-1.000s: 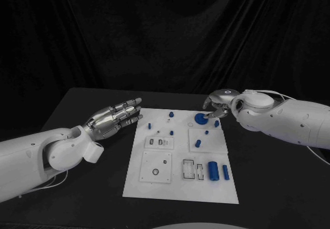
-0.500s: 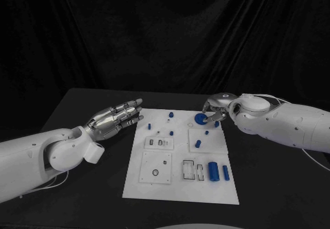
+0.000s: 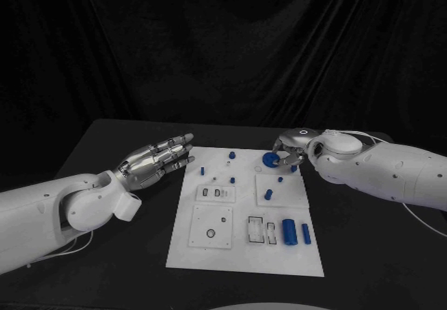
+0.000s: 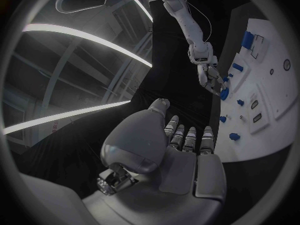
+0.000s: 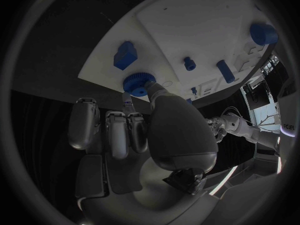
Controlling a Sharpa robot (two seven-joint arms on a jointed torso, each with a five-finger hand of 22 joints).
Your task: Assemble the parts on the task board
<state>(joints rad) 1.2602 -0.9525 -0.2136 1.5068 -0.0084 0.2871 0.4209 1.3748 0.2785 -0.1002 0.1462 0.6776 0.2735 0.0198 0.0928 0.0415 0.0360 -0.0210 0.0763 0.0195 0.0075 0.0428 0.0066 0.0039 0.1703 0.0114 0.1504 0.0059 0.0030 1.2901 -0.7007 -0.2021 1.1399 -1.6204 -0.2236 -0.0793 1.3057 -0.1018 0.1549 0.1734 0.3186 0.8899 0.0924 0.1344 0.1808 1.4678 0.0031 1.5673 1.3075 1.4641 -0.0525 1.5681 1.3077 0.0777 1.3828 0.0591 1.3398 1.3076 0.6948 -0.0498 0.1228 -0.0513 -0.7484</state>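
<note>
The white task board (image 3: 244, 258) lies in the middle of the black table. At its far right corner my right hand (image 3: 291, 147) pinches a blue knurled disc (image 3: 271, 161) between thumb and a finger, just above the board. In the right wrist view the disc (image 5: 139, 81) sits at the fingertips over the board edge, next to a blue block (image 5: 125, 55). My left hand (image 3: 158, 158) hovers left of the board's far end, fingers straight and apart, holding nothing. The left wrist view shows the left hand (image 4: 181, 155), the board (image 4: 269, 100) and the disc (image 4: 224, 94).
Small blue pegs (image 3: 232, 155) (image 3: 202, 171) (image 3: 268, 193) stand on the board's far half. Two blue cylinders (image 3: 289, 228) (image 3: 305, 234) lie near its right front, beside empty slots (image 3: 255, 229). Bare black table surrounds the board.
My right wrist has turned and the forearm has come a little closer to the board; the blue disc stays at almost the same spot. The left hand has not moved.
</note>
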